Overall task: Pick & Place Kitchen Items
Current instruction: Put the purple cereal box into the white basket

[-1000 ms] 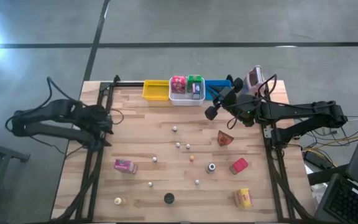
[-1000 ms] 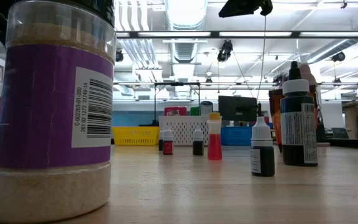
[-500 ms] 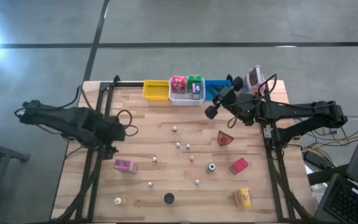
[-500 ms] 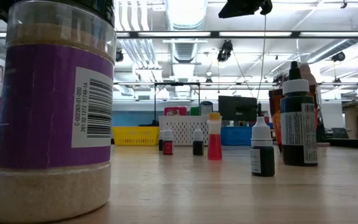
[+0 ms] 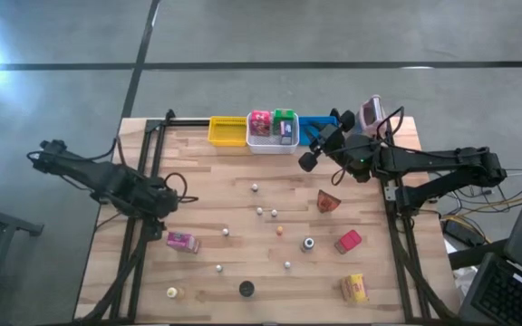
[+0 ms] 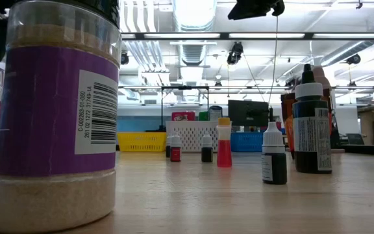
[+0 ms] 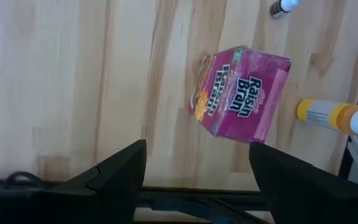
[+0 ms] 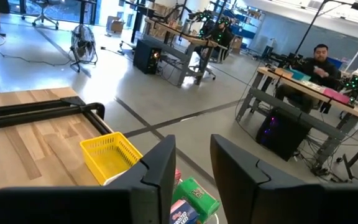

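a: we log the left gripper [image 7: 194,171] hanging over the near-left part of the table [image 5: 234,177], fingers spread wide, nothing between them. the pink raisin bran box [image 7: 241,93] lies flat on the wood just ahead of the fingers, turned at an angle to them. a white-capped yellow bottle sits just beside the box, apart from it.

b: and the right gripper [image 5: 308,156]?

a: up over the far edge by the white bin [image 5: 270,140], which already holds a pink and a green packet. its fingers [image 8: 157,171] show a narrow gap with nothing in it. we can't tell whether that counts as open or closed. other items are scattered well apart on the table: a red packet [image 5: 348,241], a yellow packet [image 5: 354,288], a brown packet [image 5: 329,202], small bottles.

b: so the step in hand, by our reading, is the left arm's pick of the pink box.

a: agreed. to do it well we'd turn the wrist so the fingers square up with the box's short sides, centre over it, then descend so both pads meet cardboard at once. an angled close would likely spin the box, perhaps into the bottle.

b: we'd also squeeze gently, since the cardboard looks light and may crush.
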`<state>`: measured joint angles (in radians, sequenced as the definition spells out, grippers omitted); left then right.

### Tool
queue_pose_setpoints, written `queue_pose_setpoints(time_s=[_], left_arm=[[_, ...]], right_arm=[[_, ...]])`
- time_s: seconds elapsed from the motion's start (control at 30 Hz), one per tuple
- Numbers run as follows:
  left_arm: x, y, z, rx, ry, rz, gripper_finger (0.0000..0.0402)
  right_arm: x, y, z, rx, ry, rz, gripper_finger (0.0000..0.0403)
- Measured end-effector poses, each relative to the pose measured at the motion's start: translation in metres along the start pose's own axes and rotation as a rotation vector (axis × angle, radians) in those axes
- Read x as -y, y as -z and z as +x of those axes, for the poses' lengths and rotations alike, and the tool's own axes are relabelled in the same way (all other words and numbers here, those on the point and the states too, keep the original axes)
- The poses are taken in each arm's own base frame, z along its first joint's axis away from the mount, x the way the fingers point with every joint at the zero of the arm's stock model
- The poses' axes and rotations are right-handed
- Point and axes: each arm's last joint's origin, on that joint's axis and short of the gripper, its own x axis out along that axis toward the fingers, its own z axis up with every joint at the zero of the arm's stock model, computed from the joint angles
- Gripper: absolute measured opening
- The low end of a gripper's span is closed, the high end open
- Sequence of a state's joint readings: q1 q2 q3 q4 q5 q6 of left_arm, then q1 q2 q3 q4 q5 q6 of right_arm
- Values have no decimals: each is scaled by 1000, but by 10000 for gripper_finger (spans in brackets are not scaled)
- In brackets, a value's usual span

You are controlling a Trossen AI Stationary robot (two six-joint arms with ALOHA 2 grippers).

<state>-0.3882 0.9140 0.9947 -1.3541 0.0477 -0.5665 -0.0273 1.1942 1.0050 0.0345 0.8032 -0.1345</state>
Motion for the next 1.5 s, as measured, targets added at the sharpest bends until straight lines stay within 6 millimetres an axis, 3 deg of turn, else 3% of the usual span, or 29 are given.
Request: queue_pose_setpoints(time_s=[0.27,0.87,1.33,1.5], left_arm=[[-1,2,0,-31,-3,-40,289],[0,4,2,-84,28,-47,289],[34,2,25,-125,-84,79,289],[43,4,25,-125,-80,102,289]], right_arm=[[0,0,0,0,-1,4,102],[0,0,0,0,-1,24,48],[1,2,-1,-21,-2,73,98],[1,2,-1,-19,-24,90,128]])
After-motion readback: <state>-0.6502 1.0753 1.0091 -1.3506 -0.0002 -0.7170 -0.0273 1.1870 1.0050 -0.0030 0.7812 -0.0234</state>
